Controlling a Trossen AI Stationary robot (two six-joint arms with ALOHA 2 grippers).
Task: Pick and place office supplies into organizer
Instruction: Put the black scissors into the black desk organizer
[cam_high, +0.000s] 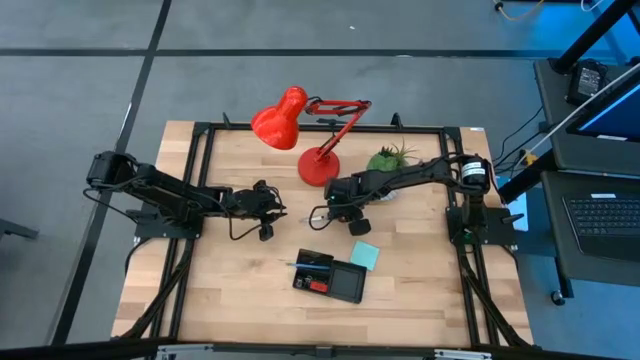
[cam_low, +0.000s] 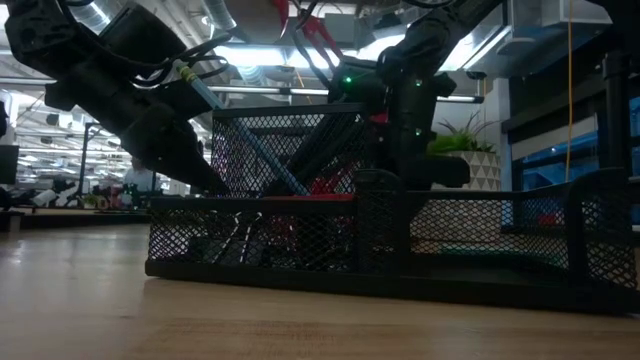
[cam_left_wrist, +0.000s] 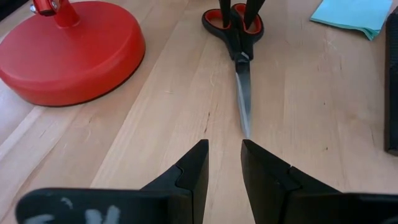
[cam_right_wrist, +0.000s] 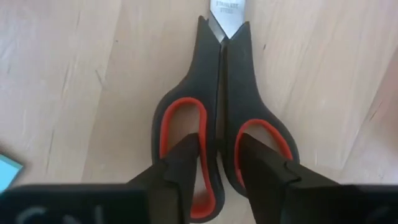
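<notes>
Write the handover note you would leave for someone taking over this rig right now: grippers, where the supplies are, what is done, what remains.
Right gripper: down on the scissors, one finger in each handle loop, straddling the centre bar; the scissors lie flat on the table.
Left gripper: slightly open, empty, low, facing the scissor tips.
Organizer: near the front edge, already holding some red and dark items.
Sticky-note pad: on the table beside it.
Left: lift scissors into organizer, then the pad.

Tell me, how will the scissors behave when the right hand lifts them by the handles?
The scissors look stiff, so probably no bending. The right hand pinches the middle of the handles, so the long blade may droop. The blades lie closed and could swing open.
</notes>
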